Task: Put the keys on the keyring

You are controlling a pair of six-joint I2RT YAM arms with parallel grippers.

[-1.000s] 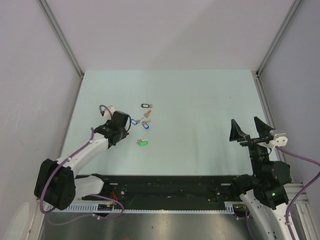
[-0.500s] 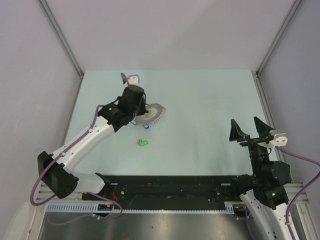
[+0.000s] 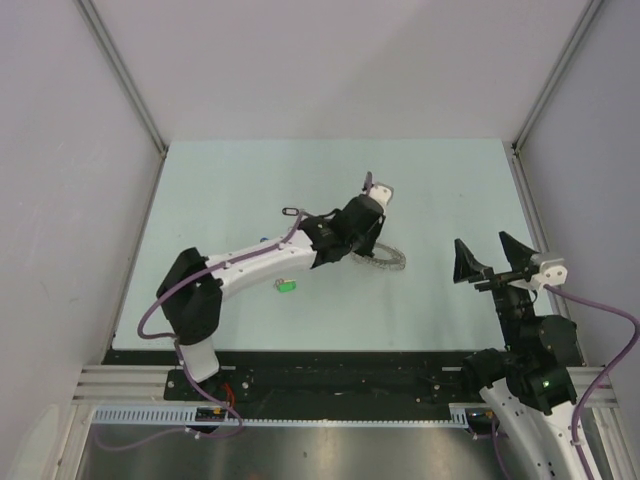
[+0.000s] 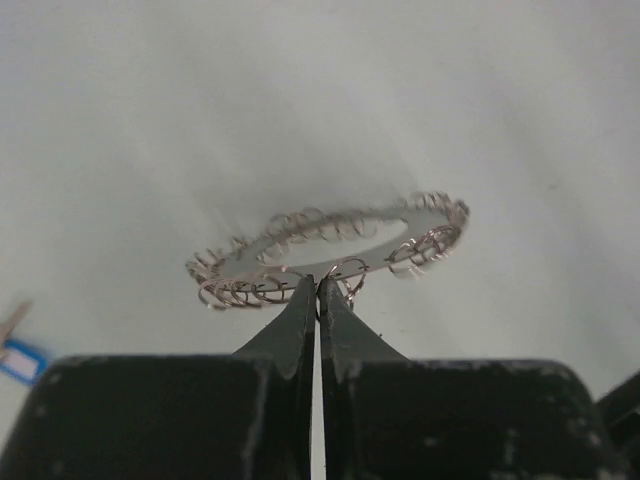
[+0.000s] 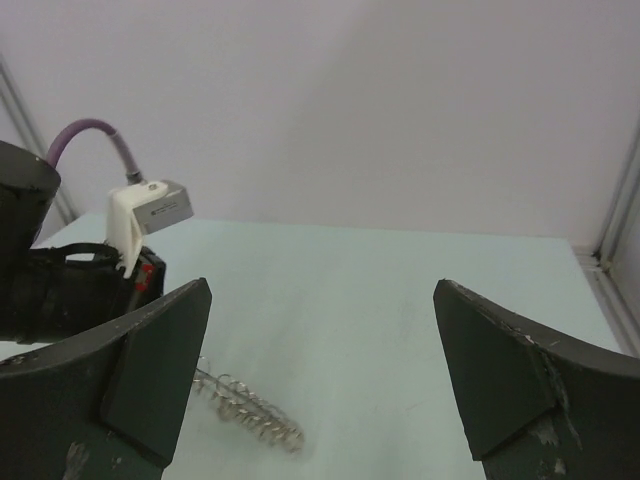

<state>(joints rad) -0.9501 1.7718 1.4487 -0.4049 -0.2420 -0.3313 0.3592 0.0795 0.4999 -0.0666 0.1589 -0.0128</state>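
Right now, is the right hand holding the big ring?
No, the right hand is wide open and empty; the left hand pinches the keyring.

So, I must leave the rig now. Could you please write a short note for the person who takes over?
The left gripper has its jaws shut on the keyring, pinching its near rim, out between the two arms.
The right gripper has its jaws wide open and holds nothing.
The green-tagged key and the black-tagged key lie loose on the table. A blue tag shows beside the left arm, which may hide others.
Done: the keyring is gripped.
Left: nothing tagged hangs on the ring, so every key must be threaded on.
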